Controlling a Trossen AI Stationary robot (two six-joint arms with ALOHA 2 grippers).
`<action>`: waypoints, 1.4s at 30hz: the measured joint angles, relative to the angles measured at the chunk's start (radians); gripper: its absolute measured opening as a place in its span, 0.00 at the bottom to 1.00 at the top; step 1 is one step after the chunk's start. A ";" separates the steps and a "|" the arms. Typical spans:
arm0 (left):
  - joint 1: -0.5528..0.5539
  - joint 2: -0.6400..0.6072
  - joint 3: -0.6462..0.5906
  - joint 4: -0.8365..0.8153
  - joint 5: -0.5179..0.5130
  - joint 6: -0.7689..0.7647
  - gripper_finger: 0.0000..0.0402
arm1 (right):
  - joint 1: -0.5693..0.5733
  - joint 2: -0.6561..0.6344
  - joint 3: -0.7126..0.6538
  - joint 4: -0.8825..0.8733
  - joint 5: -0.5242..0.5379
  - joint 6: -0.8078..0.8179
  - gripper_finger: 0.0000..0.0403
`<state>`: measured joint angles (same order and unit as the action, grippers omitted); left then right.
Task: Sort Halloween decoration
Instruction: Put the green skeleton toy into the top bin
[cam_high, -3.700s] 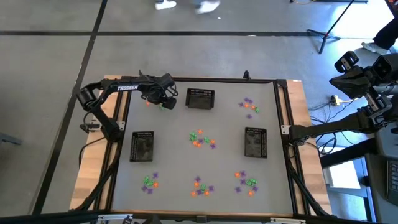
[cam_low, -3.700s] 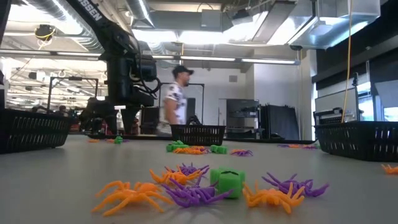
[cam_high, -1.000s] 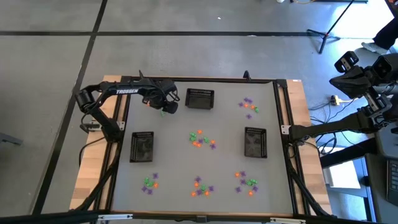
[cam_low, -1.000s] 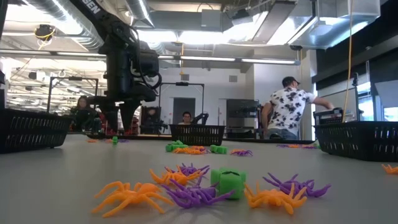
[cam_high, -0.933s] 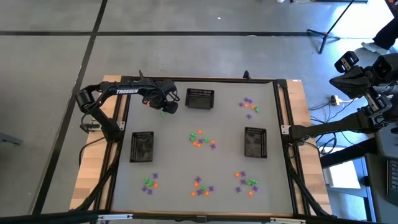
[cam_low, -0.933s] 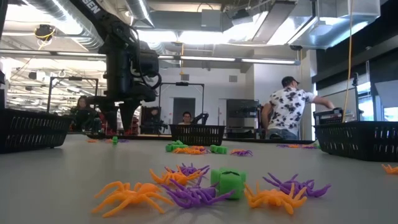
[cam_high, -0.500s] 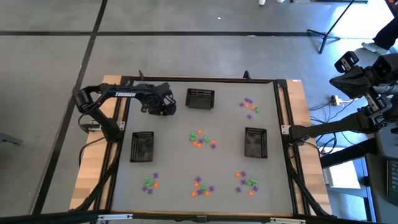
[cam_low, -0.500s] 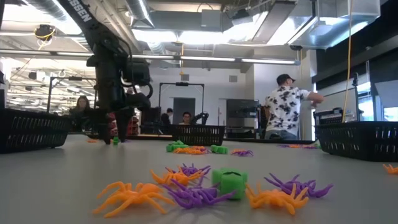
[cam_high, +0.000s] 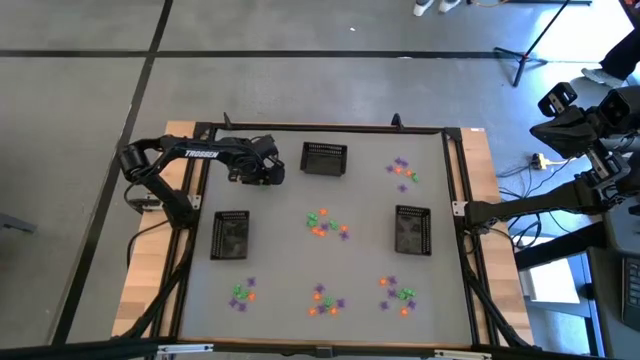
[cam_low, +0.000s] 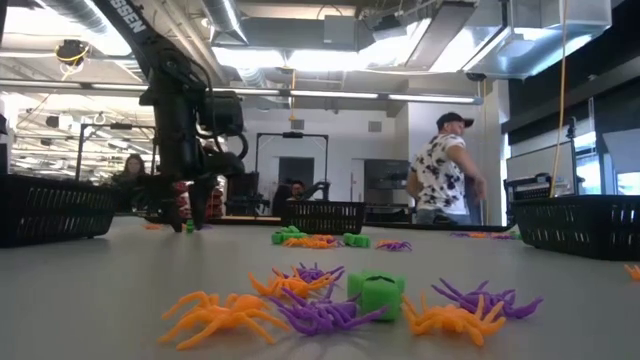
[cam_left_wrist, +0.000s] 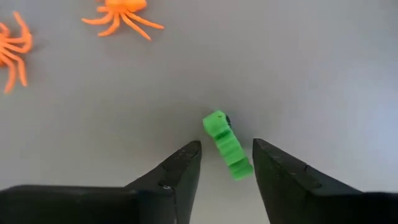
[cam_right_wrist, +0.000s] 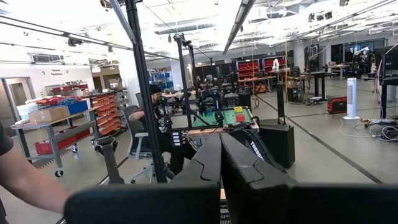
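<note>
Pick-up step: at the high view's upper left, the left claw (cam_left_wrist: 225, 155) stands partly open around a green trinket (cam_left_wrist: 227, 145) on the counter (cam_high: 280, 260) — not yet gripped. Next, presumably, closing squarely. The right claw (cam_right_wrist: 221, 144), pressed shut, waits off-counter.

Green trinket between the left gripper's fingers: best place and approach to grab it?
Grip the green trinket across its narrow middle, coming straight down from above. It lies flat on the table as a slim, lumpy bar, slightly slanted between the open fingers of the left gripper, which already straddle it. Squaring the wrist to the bar first would probably help.
</note>
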<state>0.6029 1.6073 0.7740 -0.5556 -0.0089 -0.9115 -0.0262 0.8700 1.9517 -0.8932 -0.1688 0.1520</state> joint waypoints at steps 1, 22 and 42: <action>-0.002 0.000 0.000 -0.001 -0.014 0.000 0.33 | 0.000 0.000 0.000 0.000 0.000 0.000 0.00; -0.082 -0.122 0.176 -0.014 -0.055 0.202 0.01 | 0.000 0.000 0.000 0.000 0.000 0.000 0.00; -0.089 -0.047 0.297 0.602 0.066 0.476 0.02 | 0.000 0.000 0.000 0.000 0.000 0.000 0.00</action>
<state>0.5136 1.5607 1.0713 0.0468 0.0575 -0.4359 -0.0261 0.8700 1.9515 -0.8935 -0.1687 0.1519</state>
